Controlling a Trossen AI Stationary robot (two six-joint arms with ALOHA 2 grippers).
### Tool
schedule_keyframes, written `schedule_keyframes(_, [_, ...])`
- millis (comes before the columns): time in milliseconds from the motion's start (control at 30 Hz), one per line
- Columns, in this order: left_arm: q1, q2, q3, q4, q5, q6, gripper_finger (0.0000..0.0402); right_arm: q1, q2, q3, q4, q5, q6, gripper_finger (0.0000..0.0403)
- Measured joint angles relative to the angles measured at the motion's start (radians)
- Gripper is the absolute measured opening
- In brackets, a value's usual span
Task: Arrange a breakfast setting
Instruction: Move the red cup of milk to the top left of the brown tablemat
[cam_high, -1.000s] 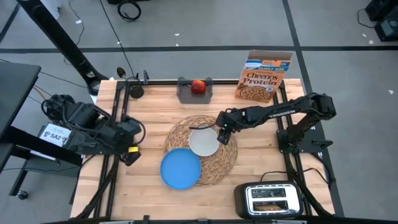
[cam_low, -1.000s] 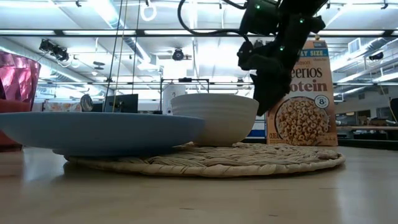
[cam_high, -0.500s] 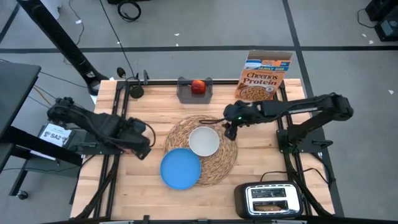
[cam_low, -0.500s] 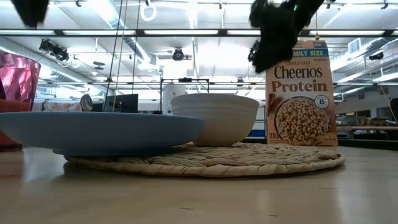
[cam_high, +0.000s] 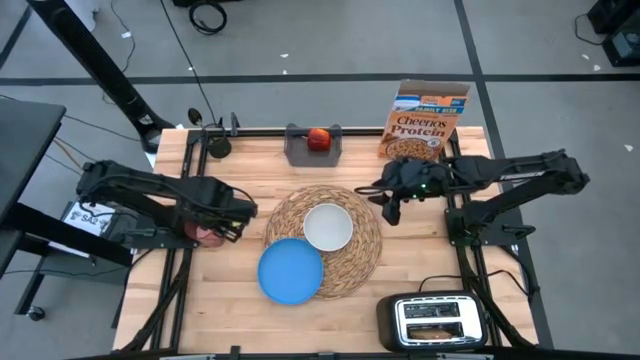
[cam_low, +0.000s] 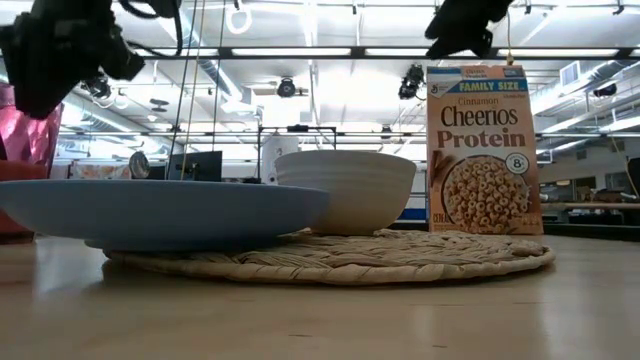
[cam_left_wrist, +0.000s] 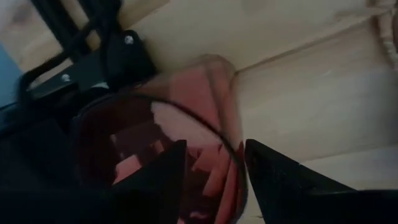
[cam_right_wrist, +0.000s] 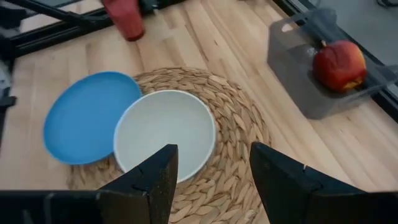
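The round straw placemat (cam_high: 360, 250) lies mid-table with the white bowl (cam_high: 327, 227) on it. The blue plate (cam_high: 290, 270) rests partly on the placemat's near left edge. The red cup (cam_high: 205, 232) stands at the table's left edge. My left gripper (cam_left_wrist: 214, 177) is open above the cup's rim (cam_left_wrist: 231, 149), one finger over its inside and one outside; I see no touch. My right gripper (cam_right_wrist: 214, 186) is open and empty in the air over the placemat's right edge. The apple (cam_high: 318, 138) lies in the grey tray (cam_high: 300, 152). The Cheerios box (cam_high: 425, 122) stands at the far right. I do not see the spoon.
The black-and-silver toaster (cam_high: 435, 320) stands at the near right corner with a toast slice (cam_high: 432, 329) in a slot. Arm mounts and rails run along the table's left (cam_high: 185, 200) and right (cam_high: 465, 215) sides. Bare wood shows between the placemat and the far edge.
My right gripper has risen from beside the bowl's right rim and gone toward the table's right edge; the bowl stays on the placemat. My left gripper has gone down at the left edge, toward the red cup.
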Motion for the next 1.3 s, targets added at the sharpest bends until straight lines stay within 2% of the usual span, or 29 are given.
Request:
schedule_keyframes(133, [0.011,0.000,-0.024,0.044,0.005,0.020,0.0120,0.026,-0.013,0.000,0.003,-0.002,-0.041,0.0206])
schedule_keyframes(333, [0.009,0.001,-0.024,0.036,0.003,0.039,0.0018,0.046,-0.024,0.000,0.027,-0.003,-0.113,0.0206])
schedule_keyframes(533, [0.009,0.000,0.138,-0.064,0.004,0.042,0.0014,0.042,-0.001,0.000,0.140,-0.033,-0.180,0.0229])
schedule_keyframes(700, [0.004,0.008,0.355,-0.053,-0.030,0.045,0.0014,0.018,0.101,0.000,0.335,-0.118,-0.234,0.0292])
schedule_keyframes(833, [-0.021,0.058,0.542,-0.037,-0.077,0.085,0.0014,0.004,0.227,0.000,0.562,-0.175,-0.244,0.0350])
schedule_keyframes(967, [-0.043,0.133,0.712,-0.035,-0.131,0.163,0.0014,-0.004,0.352,0.000,0.750,-0.255,-0.246,0.0386])
schedule_keyframes(1133, [-0.075,0.256,0.845,-0.029,-0.141,0.319,0.0014,-0.004,0.466,0.048,0.776,-0.289,-0.265,0.0399])
schedule_keyframes(1300, [-0.116,0.363,0.933,0.016,-0.143,0.524,0.0014,-0.004,0.541,0.161,0.708,-0.305,-0.383,0.0400])
